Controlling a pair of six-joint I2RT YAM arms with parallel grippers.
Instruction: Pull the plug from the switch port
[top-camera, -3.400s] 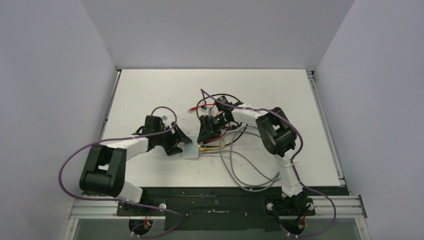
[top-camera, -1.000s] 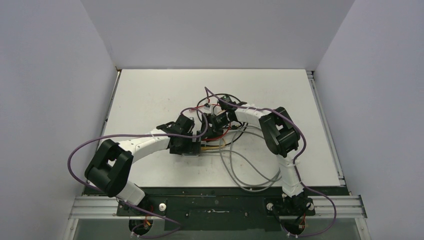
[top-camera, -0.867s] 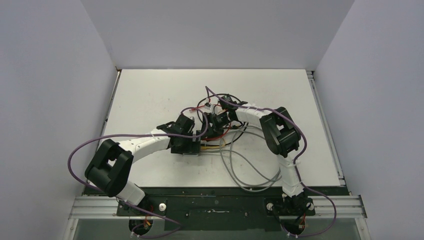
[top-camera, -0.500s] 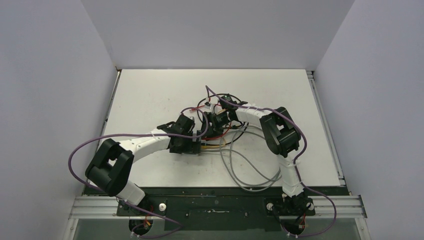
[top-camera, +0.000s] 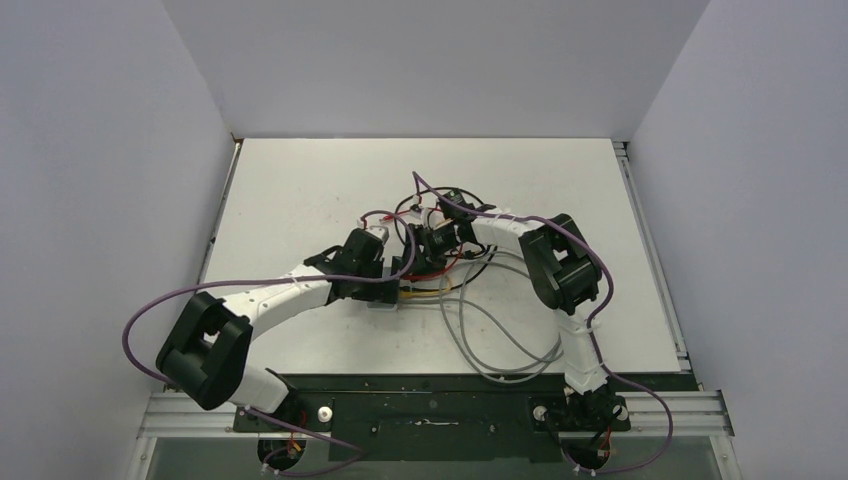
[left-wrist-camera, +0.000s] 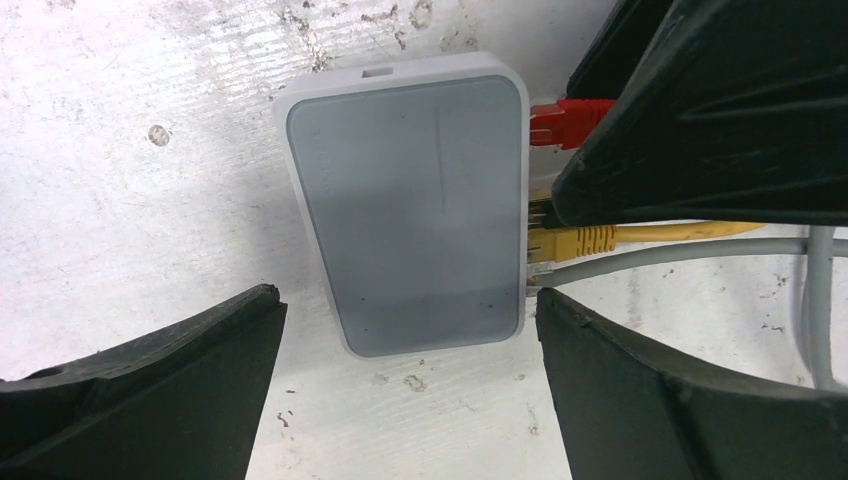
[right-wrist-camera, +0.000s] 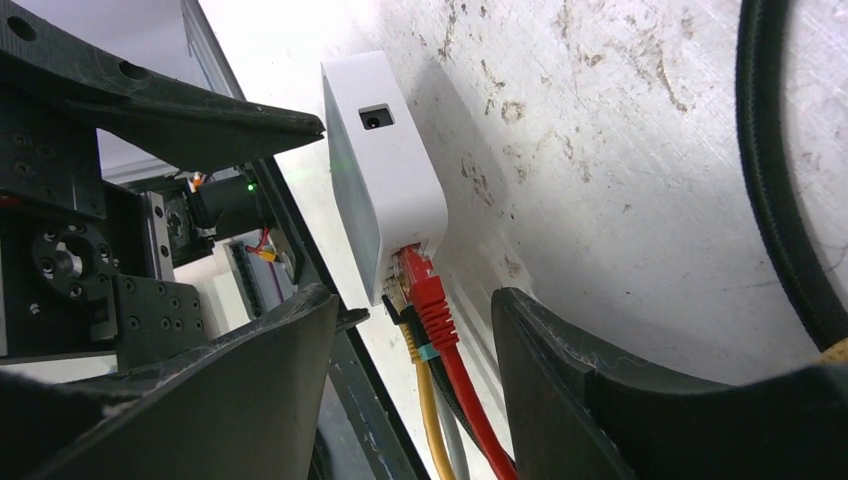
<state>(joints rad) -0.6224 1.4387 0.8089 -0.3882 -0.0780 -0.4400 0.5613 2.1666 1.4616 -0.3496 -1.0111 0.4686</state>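
White scuffed table carries the switch lying flat near its middle. We hold our left gripper spread wide, a finger on either side of the switch, neither touching it. Our right gripper stands parted around the red plug, which sits in its port above the yellow plug.

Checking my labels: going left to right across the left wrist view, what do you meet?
Black gripper finger → switch → yellow plug → yellow cable.
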